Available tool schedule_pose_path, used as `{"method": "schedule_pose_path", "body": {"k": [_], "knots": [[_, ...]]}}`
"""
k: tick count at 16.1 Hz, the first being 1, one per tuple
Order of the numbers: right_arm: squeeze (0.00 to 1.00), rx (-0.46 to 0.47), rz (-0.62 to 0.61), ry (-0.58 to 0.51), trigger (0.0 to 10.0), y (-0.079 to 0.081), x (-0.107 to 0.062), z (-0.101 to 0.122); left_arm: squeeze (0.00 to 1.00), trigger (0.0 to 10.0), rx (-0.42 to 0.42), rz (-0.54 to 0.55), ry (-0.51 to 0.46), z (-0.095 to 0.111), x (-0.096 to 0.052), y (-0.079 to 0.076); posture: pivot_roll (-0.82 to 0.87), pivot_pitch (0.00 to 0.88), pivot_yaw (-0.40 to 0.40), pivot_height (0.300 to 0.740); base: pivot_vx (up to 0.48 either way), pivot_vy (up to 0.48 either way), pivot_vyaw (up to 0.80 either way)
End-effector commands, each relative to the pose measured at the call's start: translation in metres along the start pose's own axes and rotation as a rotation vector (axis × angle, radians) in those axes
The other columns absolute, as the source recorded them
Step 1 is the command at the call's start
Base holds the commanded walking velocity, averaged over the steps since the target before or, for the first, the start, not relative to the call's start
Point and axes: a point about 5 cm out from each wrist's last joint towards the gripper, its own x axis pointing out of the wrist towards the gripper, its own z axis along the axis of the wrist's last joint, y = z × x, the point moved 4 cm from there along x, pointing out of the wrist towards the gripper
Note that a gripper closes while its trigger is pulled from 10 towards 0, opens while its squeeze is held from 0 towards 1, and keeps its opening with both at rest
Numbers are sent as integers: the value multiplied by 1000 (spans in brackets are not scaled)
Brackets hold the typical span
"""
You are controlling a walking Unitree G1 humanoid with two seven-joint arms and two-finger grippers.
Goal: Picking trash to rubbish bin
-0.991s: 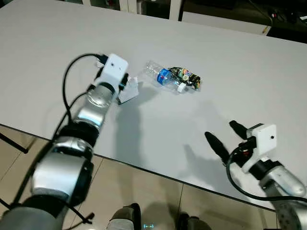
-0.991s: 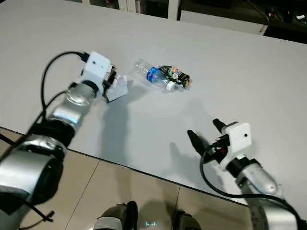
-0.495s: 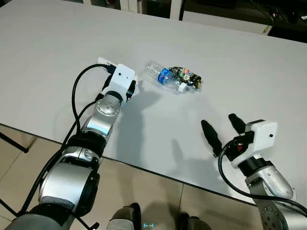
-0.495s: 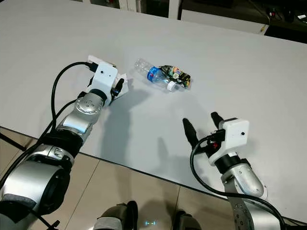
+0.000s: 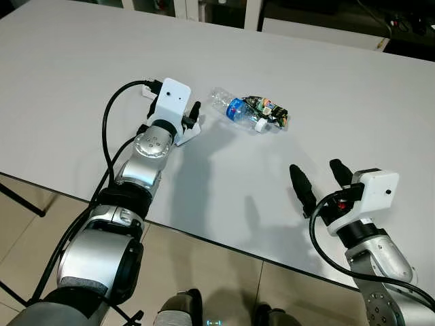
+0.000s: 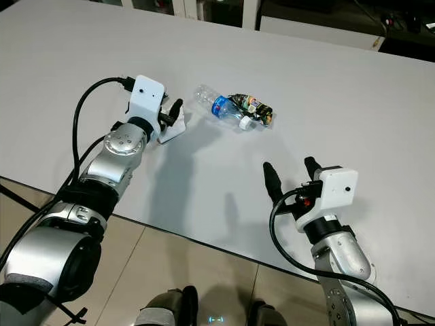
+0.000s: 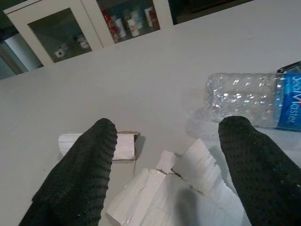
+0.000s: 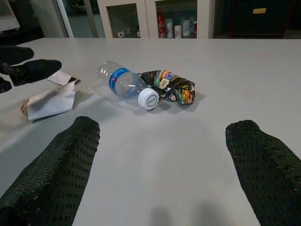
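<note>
A torn white cardboard piece (image 7: 164,197) lies on the grey table (image 5: 75,54). My left gripper (image 5: 191,117) is open right above it, with one finger (image 7: 84,165) on each side. Just past it lie a crushed clear bottle (image 5: 231,107) with a blue label and white cap, and a crumpled colourful wrapper (image 5: 270,109) touching the cap end. My right gripper (image 5: 319,180) hovers open and holds nothing, over the near right of the table. In its wrist view the bottle (image 8: 123,82), the wrapper (image 8: 171,84) and the cardboard (image 8: 49,100) lie ahead of it.
The table's near edge (image 5: 204,234) runs diagonally below both arms, with tiled floor (image 5: 224,278) under it. White cabinets with glass doors (image 7: 89,23) stand beyond the far side. A small separate cardboard strip (image 7: 123,145) lies beside the torn piece.
My left wrist has turned and shifted toward the bottle, so its fingers now straddle the cardboard. My right gripper has moved slightly forward, still open.
</note>
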Motion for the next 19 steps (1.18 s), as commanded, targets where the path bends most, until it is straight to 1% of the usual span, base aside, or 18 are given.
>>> {"method": "schedule_pose_path", "body": {"k": [1,4,6,8,11,12,14,17,18,19], "knots": [[0,-13,-16,-31,10000,-3,-2,8,1000,10000,0,-10,-12,8,2,-1,108,137,48,740,0,0,0],[0,-15,-14,-33,10000,-2,-1,7,1000,10000,-1,-19,-6,9,3,-1,116,134,50,740,0,0,0],[0,-15,-17,-31,10000,-3,-2,7,1000,10000,4,-13,7,10,5,3,112,135,50,740,0,0,0],[0,-13,-21,-25,10000,-4,-3,5,1000,10000,3,-16,13,9,5,2,110,134,50,740,0,0,0],[0,-14,-22,-24,10000,-4,-3,5,1000,10000,-8,-14,45,3,5,2,108,137,51,740,0,0,0],[0,-14,-23,-25,10000,-4,-4,6,1000,10000,-15,-16,78,-2,5,2,109,143,49,740,0,0,0],[0,-13,-24,-21,10000,-5,-5,5,1000,10000,5,-30,119,-7,6,1,106,156,47,740,0,0,0],[0,-3,-24,-4,10000,-3,-10,2,1000,10000,55,-19,150,-10,7,5,101,181,46,740,0,0,0],[0,0,-24,1,10000,-2,-11,1,1000,10000,73,-35,164,-10,8,5,97,187,46,740,0,0,0],[0,2,-23,5,10000,-1,-13,1,1000,10000,67,-56,175,-9,9,3,91,194,50,740,0,0,0]]}}
